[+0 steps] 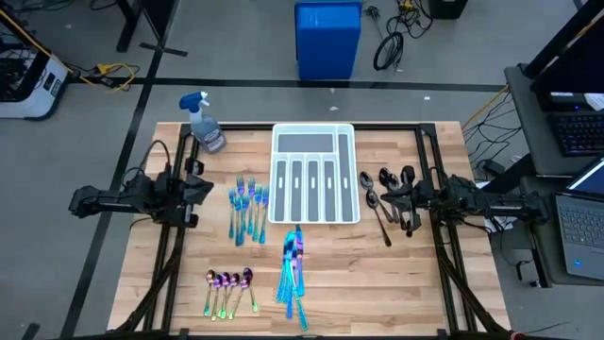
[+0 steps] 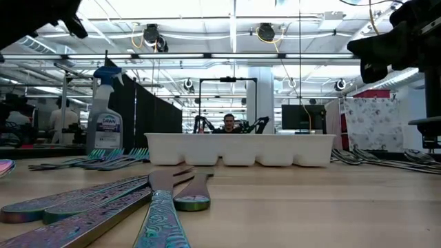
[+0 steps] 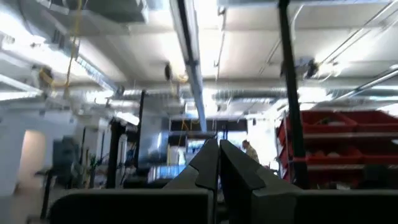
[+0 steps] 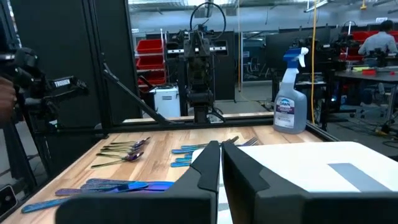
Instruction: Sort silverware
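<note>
The silverware lies in groups on the wooden table. Blue-teal forks (image 1: 247, 210) lie left of the white compartmented tray (image 1: 314, 175). Iridescent blue knives (image 1: 293, 269) lie nearer the front edge, with small rainbow spoons (image 1: 229, 288) at front left. Dark spoons (image 1: 376, 200) lie right of the tray. My left gripper (image 1: 209, 189) hovers shut above the table's left side, tipped up toward the ceiling (image 3: 217, 163). My right gripper (image 1: 389, 195) hovers shut over the dark spoons, pointing level toward the tray (image 4: 221, 160). Neither holds anything.
A spray bottle (image 1: 206, 123) stands at the table's far left corner. A blue bin (image 1: 327, 38) sits on the floor beyond the far edge. A laptop (image 1: 585, 222) and cables are off the right side. People show in the room behind.
</note>
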You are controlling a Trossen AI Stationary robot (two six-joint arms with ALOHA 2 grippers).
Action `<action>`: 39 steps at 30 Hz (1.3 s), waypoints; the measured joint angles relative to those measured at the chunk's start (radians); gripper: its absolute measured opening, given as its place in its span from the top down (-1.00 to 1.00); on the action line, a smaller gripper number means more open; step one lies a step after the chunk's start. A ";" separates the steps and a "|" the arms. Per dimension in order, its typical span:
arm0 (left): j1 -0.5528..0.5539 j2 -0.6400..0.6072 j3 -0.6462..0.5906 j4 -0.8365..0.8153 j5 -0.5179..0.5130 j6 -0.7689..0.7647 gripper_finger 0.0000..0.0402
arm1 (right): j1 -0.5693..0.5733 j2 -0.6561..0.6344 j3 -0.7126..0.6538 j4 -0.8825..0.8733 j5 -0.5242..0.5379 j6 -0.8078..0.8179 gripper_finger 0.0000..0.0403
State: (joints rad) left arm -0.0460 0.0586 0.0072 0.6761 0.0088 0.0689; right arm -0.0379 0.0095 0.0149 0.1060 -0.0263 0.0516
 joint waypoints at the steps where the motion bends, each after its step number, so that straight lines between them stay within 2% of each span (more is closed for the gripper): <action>1: 0.000 0.000 0.003 0.017 0.006 0.023 1.00 | 0.000 0.000 0.000 0.000 0.000 -0.004 1.00; 3: 0.000 0.001 0.037 0.023 0.009 0.081 1.00 | 0.000 0.000 0.000 0.000 0.000 -0.009 1.00; 6: 0.000 0.000 0.157 -0.005 -0.022 0.103 1.00 | 0.000 0.000 0.000 0.000 0.000 -0.035 1.00; 10: 0.000 0.048 0.398 -0.260 -0.042 0.134 1.00 | 0.000 0.000 0.000 0.000 0.002 -0.071 1.00; 16: 0.000 0.288 0.810 -0.568 -0.101 0.146 1.00 | 0.000 0.000 0.000 -0.001 0.049 -0.079 1.00; 17: -0.001 0.343 0.891 -0.634 -0.141 0.126 1.00 | 0.000 0.000 0.000 -0.002 0.058 -0.079 1.00; 21: 0.000 0.575 1.253 -1.119 -0.397 -0.063 1.00 | -0.002 0.000 0.000 -0.004 0.062 -0.063 1.00; 23: 0.000 0.689 1.409 -1.317 -0.428 -0.105 1.00 | -0.002 0.000 0.000 -0.005 0.063 -0.044 1.00; 26: -0.001 0.828 1.566 -1.572 -0.398 -0.202 1.00 | -0.002 0.000 0.000 -0.001 0.063 -0.017 1.00; 29: 0.000 0.918 1.593 -1.769 -0.344 -0.305 1.00 | -0.002 0.001 0.000 0.033 0.063 -0.011 1.00; 32: -0.004 0.980 1.523 -1.884 -0.344 -0.365 1.00 | -0.002 0.001 0.000 0.160 0.062 -0.029 1.00; 35: -0.011 1.007 1.399 -1.855 -0.394 -0.375 1.00 | -0.002 0.000 0.002 0.372 0.062 -0.067 1.00; 39: -0.011 1.004 1.257 -1.656 -0.440 -0.322 1.00 | -0.002 0.001 0.100 0.552 0.062 -0.171 1.00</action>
State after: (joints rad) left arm -0.0570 1.0622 1.2644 -0.9803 -0.4308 -0.2532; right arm -0.0399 0.0101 0.1145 0.6578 0.0360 -0.1195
